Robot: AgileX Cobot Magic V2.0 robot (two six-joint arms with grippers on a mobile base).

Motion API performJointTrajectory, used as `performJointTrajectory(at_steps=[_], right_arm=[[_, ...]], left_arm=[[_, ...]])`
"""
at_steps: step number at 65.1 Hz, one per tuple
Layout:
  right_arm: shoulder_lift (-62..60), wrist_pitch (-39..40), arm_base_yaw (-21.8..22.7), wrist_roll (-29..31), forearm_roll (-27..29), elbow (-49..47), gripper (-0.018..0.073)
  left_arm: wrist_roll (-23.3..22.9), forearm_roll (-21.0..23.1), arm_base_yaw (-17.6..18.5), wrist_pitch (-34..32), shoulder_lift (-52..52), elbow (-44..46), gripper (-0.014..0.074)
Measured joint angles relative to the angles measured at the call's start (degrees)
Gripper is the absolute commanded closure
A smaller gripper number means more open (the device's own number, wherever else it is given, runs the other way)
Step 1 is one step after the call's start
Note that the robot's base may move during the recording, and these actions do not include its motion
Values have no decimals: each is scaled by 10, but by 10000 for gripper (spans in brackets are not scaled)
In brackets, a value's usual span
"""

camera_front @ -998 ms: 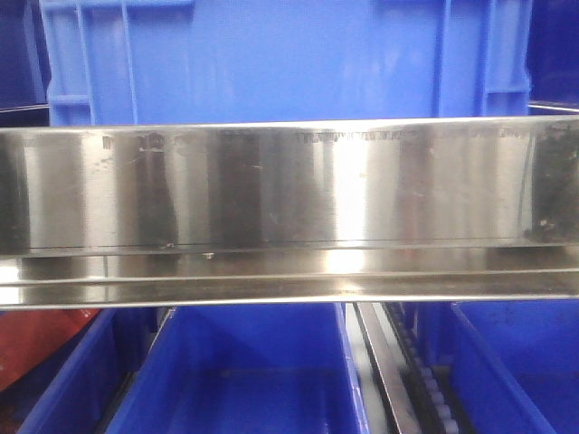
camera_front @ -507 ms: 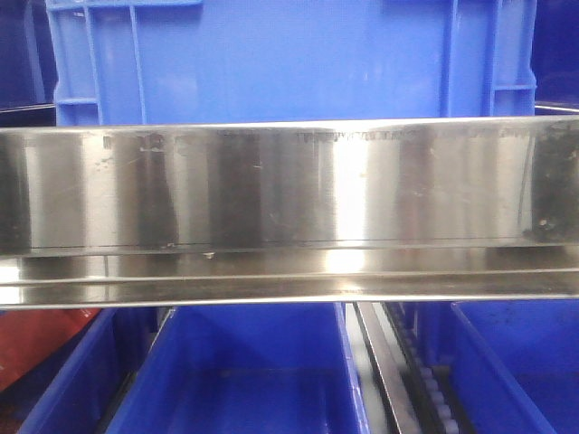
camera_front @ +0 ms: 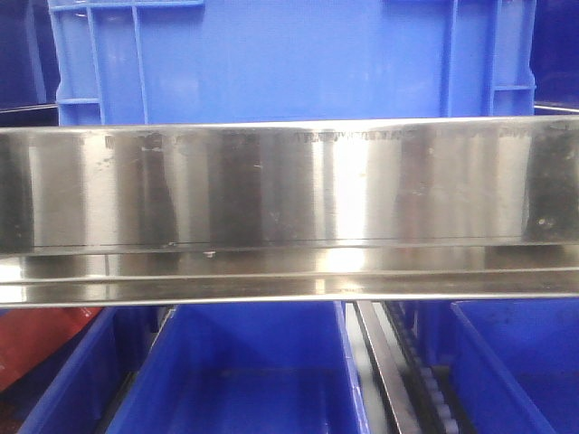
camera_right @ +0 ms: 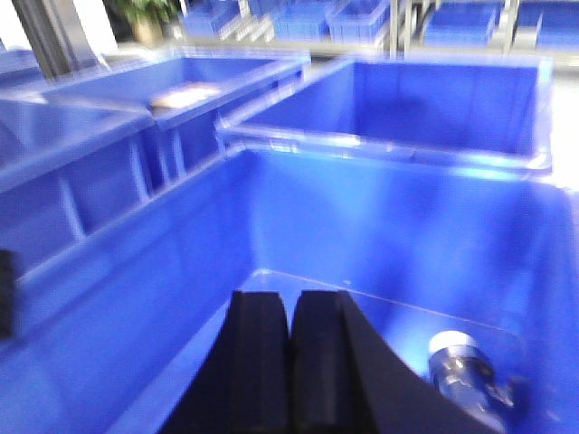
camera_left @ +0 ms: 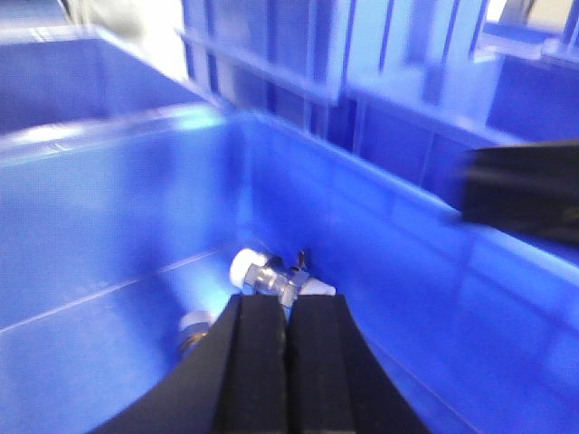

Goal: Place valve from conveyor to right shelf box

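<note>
Down in the blue box (camera_left: 118, 271), the valve (camera_left: 271, 278) lies on the floor by the far wall, just past the left gripper (camera_left: 288, 312), jaws pressed together, empty. Right gripper (camera_right: 291, 312) likewise closed, holding nothing. Looks like placing's done; next prob. lift both arms out w/o clipping the rim.

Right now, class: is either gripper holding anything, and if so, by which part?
Nothing is held. The left gripper and right gripper both have their fingers pressed together, empty. A valve lies in the blue box beyond the left fingertips.
</note>
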State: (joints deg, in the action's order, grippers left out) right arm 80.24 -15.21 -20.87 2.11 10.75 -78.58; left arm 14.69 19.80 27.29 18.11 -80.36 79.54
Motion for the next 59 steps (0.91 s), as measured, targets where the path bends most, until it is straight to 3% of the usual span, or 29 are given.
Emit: performJointTrajectory(at_steps=[19,38,59], right_arm=[[-158,90,0,0,0,172,721],[-336,127,0,0,-1,374,721],[-510,125,0,0,-1,493,721]], left_arm=[[0,0,0,-74,185,-215,707],[-1,0,0,-83,389,-419,707],[-1,0,0,-85,536,-503,707]])
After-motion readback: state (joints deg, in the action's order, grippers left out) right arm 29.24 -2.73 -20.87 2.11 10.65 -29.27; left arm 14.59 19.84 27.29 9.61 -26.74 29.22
